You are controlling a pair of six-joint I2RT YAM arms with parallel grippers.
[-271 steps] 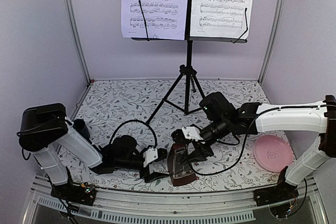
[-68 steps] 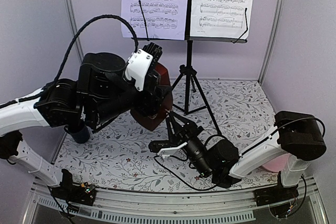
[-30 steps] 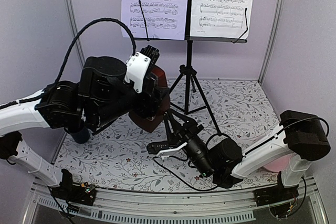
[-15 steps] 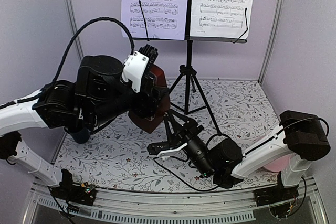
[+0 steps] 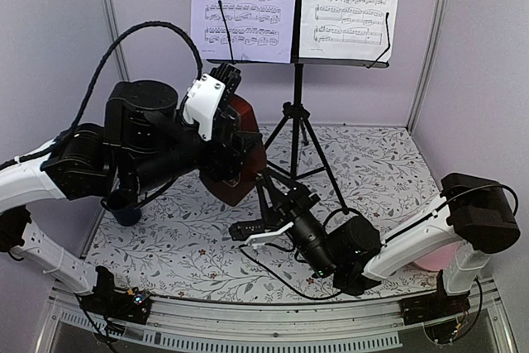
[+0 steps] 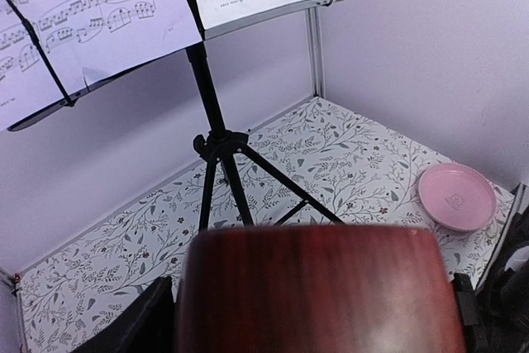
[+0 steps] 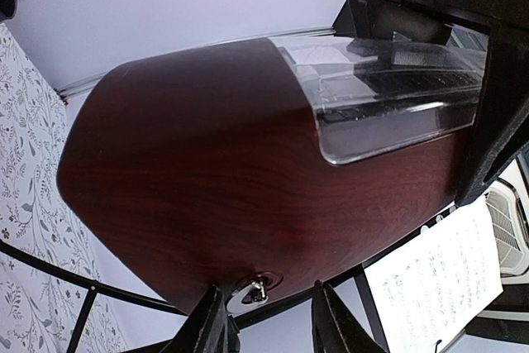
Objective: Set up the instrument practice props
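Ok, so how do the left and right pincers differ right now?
The left pincer is shut on the metronome, holding it in the air; the right pincer is open and empty. The left pincer is raised high; the right pincer sits lower, aimed up at the small metal key on the metronome's side. Both are gathered at the metronome.

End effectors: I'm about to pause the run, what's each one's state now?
Left end effector: closed, holding the metronome.
Right end effector: open, holding nothing.
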